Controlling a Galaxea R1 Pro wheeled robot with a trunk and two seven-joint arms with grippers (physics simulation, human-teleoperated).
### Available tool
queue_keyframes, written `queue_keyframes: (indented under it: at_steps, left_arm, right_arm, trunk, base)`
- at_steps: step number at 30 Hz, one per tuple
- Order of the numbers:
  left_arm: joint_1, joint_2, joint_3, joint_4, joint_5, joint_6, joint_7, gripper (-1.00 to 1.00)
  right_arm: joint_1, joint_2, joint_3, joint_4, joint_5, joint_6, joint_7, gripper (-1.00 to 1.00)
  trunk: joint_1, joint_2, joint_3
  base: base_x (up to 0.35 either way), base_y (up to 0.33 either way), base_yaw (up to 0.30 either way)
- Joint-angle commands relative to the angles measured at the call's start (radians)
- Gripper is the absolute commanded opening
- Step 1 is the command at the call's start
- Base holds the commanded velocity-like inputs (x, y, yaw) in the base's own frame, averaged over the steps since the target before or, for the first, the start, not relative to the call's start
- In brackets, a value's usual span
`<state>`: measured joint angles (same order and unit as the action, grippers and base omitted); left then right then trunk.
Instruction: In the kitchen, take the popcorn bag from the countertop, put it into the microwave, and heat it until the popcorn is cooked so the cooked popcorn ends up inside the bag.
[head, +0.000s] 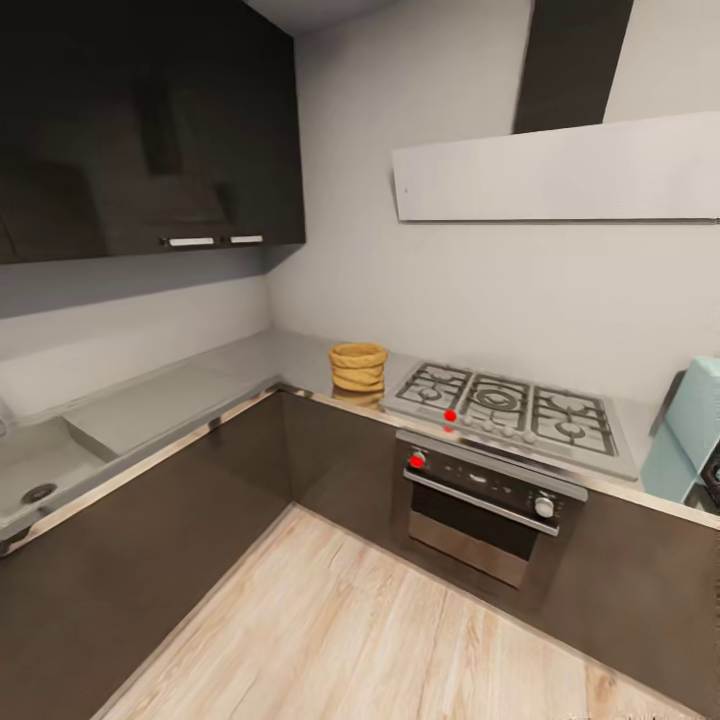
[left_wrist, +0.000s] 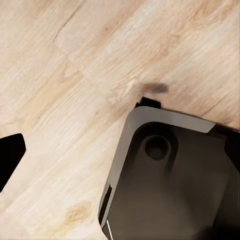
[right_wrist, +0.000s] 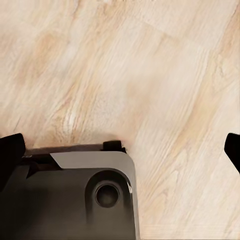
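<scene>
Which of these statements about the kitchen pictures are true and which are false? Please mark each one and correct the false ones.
1. The popcorn bag stands on the countertop, beside the gas hob. True.
2. The popcorn bag is already inside the microwave. False: it is on the countertop, and the microwave is at the far right edge of the head view, on the other side of the hob.
3. The floor is pale wood planks. True.
4. The left gripper is holding the bag. False: the left wrist view looks down at the floor and the robot's dark base; no bag is between the fingers.
5. A sink is set in the counter at the left. True.
</scene>
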<state>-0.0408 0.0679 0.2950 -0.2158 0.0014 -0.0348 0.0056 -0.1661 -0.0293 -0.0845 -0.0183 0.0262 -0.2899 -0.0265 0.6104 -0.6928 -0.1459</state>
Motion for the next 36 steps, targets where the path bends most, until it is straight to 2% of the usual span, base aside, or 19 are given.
queue_keyframes:
  at_steps: [1, 25, 36]
  left_arm:
    - [-0.001, 0.0, 0.001, 0.001, 0.0, -0.004, 0.001, 1.0]
    - [-0.001, 0.0, 0.0, 0.001, 0.0, -0.004, 0.001, 1.0]
    - [-0.001, 0.0, -0.005, 0.001, 0.0, -0.004, 0.001, 1.0]
  right_arm:
    - [-0.001, 0.0, -0.008, 0.001, 0.003, -0.004, 0.0, 1.0]
    - [-0.001, 0.0, -0.008, 0.001, 0.003, -0.004, -0.001, 1.0]
    - [-0.001, 0.0, -0.008, 0.002, 0.003, -0.004, -0.001, 1.0]
  trunk:
    - [0.001, -0.001, -0.002]
    - [0.001, -0.001, -0.002]
    - [0.001, -0.001, -0.002]
  base:
    - [0.199, 0.263, -0.276]
    - [0.2, 0.253, -0.267]
    - [0.286, 0.138, 0.007]
